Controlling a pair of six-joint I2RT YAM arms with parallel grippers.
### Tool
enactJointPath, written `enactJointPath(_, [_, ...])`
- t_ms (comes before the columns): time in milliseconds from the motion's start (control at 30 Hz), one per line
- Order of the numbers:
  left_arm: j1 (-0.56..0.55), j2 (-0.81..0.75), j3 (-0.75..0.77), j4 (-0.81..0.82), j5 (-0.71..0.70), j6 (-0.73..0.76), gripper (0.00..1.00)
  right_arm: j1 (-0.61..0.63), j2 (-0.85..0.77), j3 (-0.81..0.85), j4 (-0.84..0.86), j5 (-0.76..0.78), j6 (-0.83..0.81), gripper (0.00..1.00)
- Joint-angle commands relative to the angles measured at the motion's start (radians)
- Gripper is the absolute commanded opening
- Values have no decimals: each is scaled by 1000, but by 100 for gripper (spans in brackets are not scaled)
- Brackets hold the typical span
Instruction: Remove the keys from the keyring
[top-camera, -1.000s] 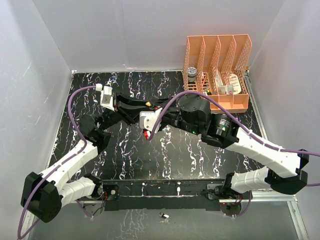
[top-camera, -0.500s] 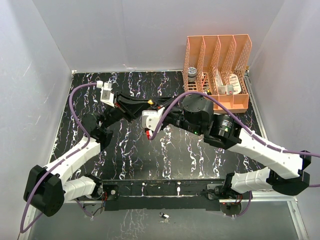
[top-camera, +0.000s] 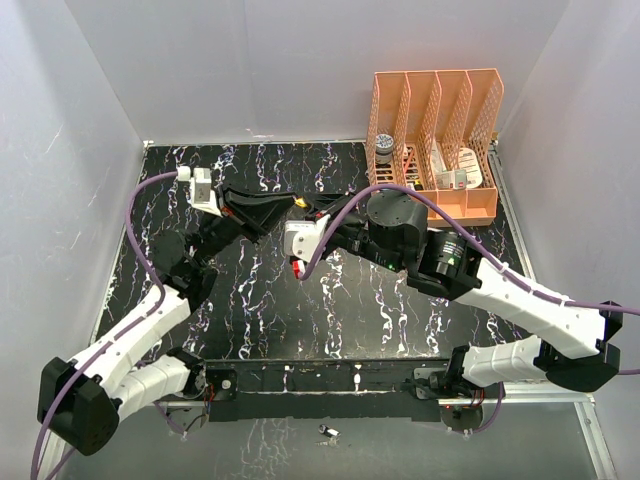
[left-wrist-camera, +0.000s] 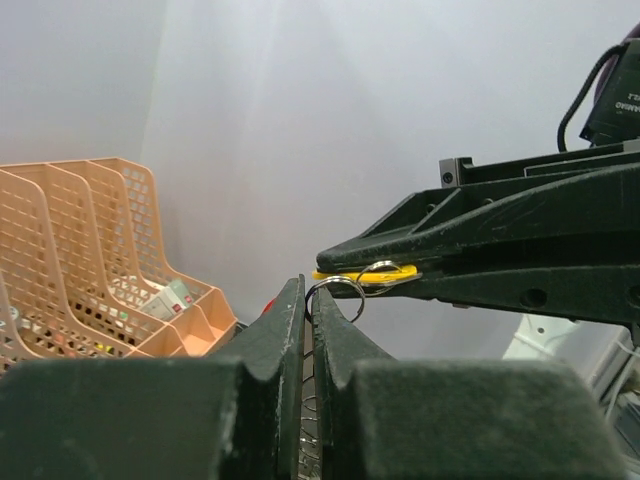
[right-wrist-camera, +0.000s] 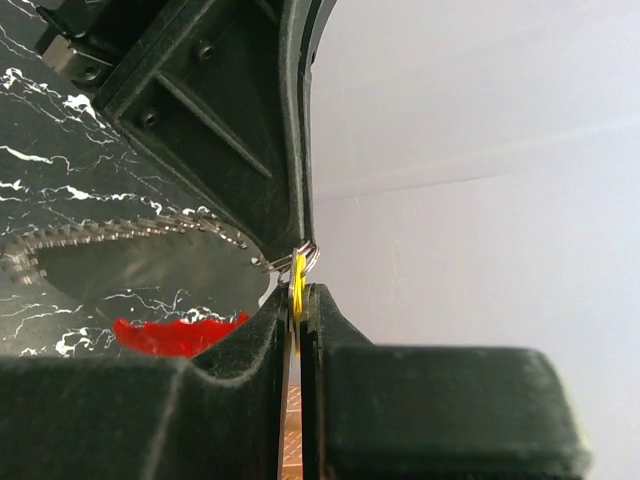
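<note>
Both grippers shut, ring + key held mid-air, upper centre of top view.
My left gripper (left-wrist-camera: 307, 292) pinches thin silver wire keyring (left-wrist-camera: 338, 290); right gripper (right-wrist-camera: 298, 297) pinches yellow plastic-headed key (left-wrist-camera: 365, 273). Risk: tip-only grips, so an off-axis pull prob twists ring free or key slips. Red-headed key (right-wrist-camera: 180, 335) may snag.

You see an orange mesh rack (top-camera: 435, 140) at the far right corner of the black marbled table (top-camera: 300, 320). Its slots hold a dark round item (top-camera: 383, 148) and white packets (top-camera: 455, 178). White walls (top-camera: 260, 70) enclose the table.
</note>
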Motion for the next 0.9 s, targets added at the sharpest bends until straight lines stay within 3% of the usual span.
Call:
enactJointPath(0, [-2,-33,40,-54,-102,68,0,7,-26,14,77,-12,-11,1])
enactJointPath(433, [-2,0,8,109,-208,34,0,7,10,12,60,-19,17,1])
enactJointPath(867, [-2,41,26,232,-198,-41,0,7,8,-57,97,-42,65,0])
